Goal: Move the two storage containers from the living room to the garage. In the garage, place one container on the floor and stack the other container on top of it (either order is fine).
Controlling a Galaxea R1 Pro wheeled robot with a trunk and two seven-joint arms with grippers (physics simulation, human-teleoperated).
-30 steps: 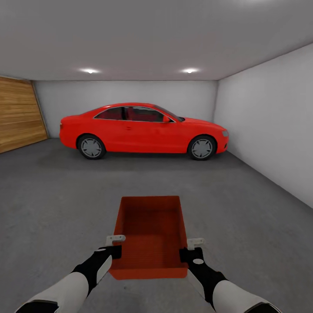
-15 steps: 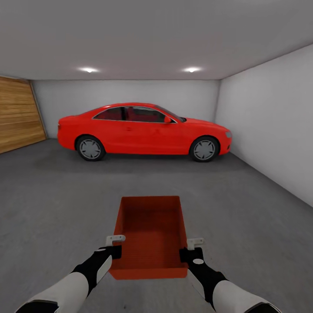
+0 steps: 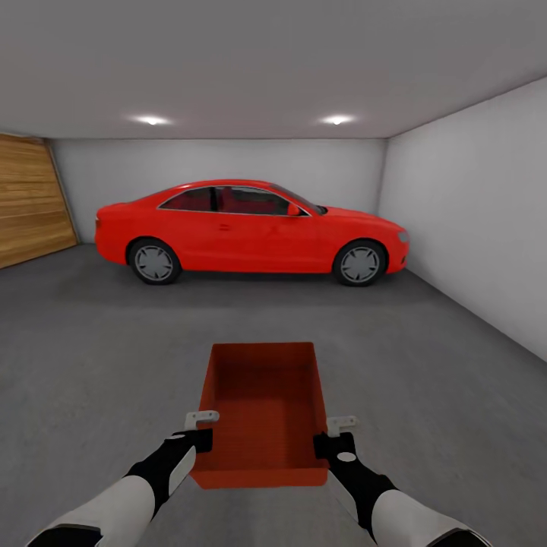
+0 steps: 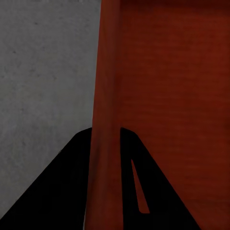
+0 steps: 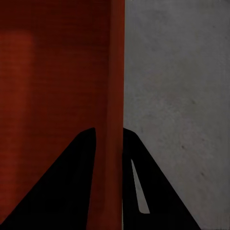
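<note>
At lower centre of the head view, one red-orange storage container [image 3: 262, 414] is carried above the grey concrete floor [image 3: 91, 365]. The left gripper [image 3: 199, 430] clamps its left wall and the right gripper [image 3: 336, 434] its right wall, fingers [image 4: 72, 187] straddling each wall. Beyond, mid-frame, stands a red car [image 3: 251, 228]; a wooden plank door [image 3: 30, 199] fills the far left.

One red-orange open-top storage container [image 3: 262, 410], rectangular, thin plain walls, empty. Held level above the dark grey concrete floor [image 3: 91, 357] of the garage, long axis pointing away toward the red car [image 3: 251, 232], side walls clamped.
</note>
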